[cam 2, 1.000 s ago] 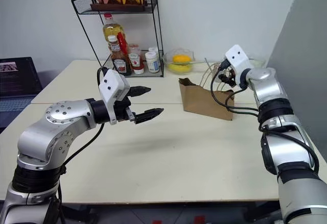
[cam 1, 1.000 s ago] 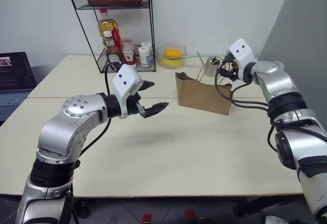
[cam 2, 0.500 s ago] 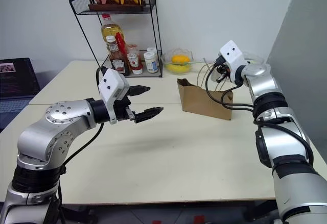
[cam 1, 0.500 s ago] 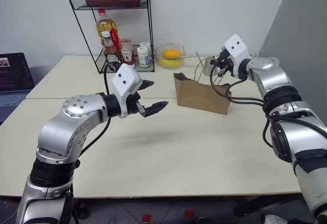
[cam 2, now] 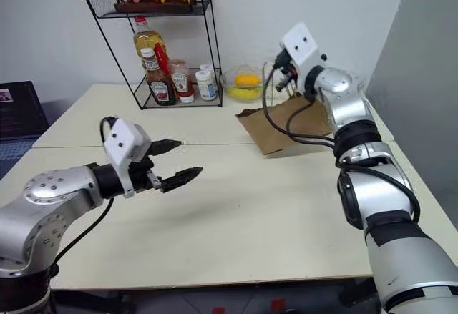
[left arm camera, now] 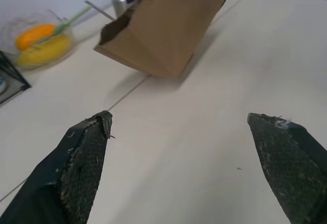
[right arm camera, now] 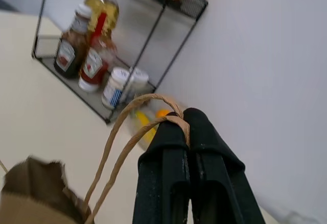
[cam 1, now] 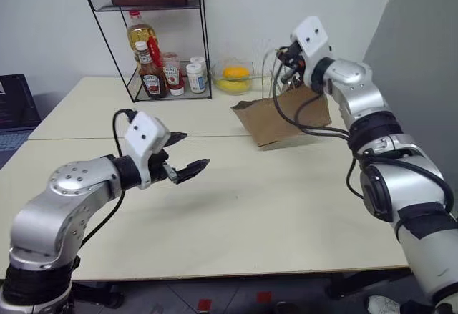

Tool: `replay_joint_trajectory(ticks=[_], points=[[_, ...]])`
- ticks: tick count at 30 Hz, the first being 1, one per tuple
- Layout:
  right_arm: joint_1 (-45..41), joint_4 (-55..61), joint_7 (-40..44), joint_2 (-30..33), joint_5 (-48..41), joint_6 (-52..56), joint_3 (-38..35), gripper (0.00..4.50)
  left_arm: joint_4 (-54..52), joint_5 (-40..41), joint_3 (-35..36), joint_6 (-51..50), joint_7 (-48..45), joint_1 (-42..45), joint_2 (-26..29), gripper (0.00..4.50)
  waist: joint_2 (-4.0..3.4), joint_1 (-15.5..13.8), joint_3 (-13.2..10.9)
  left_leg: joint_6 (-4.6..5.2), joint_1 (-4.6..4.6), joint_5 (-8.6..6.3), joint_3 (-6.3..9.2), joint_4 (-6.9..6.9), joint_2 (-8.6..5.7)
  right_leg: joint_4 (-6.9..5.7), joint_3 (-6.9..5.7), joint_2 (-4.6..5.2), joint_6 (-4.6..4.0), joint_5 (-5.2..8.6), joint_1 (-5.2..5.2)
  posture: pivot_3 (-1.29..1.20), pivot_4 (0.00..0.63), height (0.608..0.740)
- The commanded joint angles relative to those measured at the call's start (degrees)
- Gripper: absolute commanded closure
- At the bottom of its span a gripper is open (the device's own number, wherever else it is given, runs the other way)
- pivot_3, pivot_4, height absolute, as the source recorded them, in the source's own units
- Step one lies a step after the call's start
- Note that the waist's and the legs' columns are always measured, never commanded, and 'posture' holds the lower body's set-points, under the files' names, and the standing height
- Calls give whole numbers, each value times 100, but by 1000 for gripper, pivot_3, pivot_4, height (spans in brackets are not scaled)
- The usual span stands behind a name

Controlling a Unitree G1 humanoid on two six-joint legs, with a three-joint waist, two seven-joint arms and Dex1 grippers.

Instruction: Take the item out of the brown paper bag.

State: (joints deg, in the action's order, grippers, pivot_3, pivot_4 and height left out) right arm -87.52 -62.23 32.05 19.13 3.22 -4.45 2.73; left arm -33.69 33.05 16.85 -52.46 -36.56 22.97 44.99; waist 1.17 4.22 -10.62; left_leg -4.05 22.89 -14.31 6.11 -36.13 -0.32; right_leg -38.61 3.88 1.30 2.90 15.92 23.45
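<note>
Leftmost, the left gripper (cam 1: 187, 152) hovers over the table (cam 1: 286, 207) with fingers spread wide, empty. Further right, the bag (cam 1: 275, 117) hangs tilted, one corner on the table, its handles (right arm camera: 134, 128) pinched in the right gripper (right arm camera: 185, 119). No item shows; presumably it's inside. Likely light, glossy and slippery: best pinched across its flat faces

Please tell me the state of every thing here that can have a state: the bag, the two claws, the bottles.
brown paper bag: tilted, one end lifted off the table, hanging by its handles.
right claw: shut on the handles.
left claw: open, holding nothing, apart from the bag.
sauce bottles: upright on the wire rack, caps on.
</note>
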Motion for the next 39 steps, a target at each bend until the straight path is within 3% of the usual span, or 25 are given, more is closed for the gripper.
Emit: replay_joint_trajectory(ticks=[1,16,26,32,35,39], points=[[-358,507,-183,-157,-292,-71,-299,4448,-458,359,645,-341,283,-162,44,0,0,4,0,1,0,-1,0,-1,0,-2,0,0,0,0,-1,0,150,740],[430,2099,-1366,-1578,-927,1765,-612,4448,-828,1501,2038,-1051,327,-928,771,0,9,28,5,1,-3,1,15,-2,2,-18,-12,-3,-2,1,-1,0,150,740],[1241,3041,-2299,-2280,-1022,3257,-570,4448,-796,1737,2023,-929,483,-1071,882,0,11,49,7,1,-7,1,13,-1,6,-26,-13,-8,-4,2,3,0,150,740],[2004,3669,-2223,-1956,-769,3681,-283,4448,-816,1700,1843,-775,570,-1179,841,0,22,15,14,0,-7,2,15,-7,0,-30,-13,-5,-5,3,-2,0,150,740],[2268,4142,-2048,-1607,-753,3841,-196,3787,-740,1670,1750,-681,580,-1170,866,0,22,14,14,1,-7,2,14,-8,1,-31,-13,-5,-5,3,-2,0,150,740],[2562,4927,-1730,-1175,-794,4096,-70,2366,-524,1550,1557,-484,499,-1086,962,0,22,31,14,1,-9,2,14,-7,4,-32,-14,-7,-5,3,-2,0,150,740]])
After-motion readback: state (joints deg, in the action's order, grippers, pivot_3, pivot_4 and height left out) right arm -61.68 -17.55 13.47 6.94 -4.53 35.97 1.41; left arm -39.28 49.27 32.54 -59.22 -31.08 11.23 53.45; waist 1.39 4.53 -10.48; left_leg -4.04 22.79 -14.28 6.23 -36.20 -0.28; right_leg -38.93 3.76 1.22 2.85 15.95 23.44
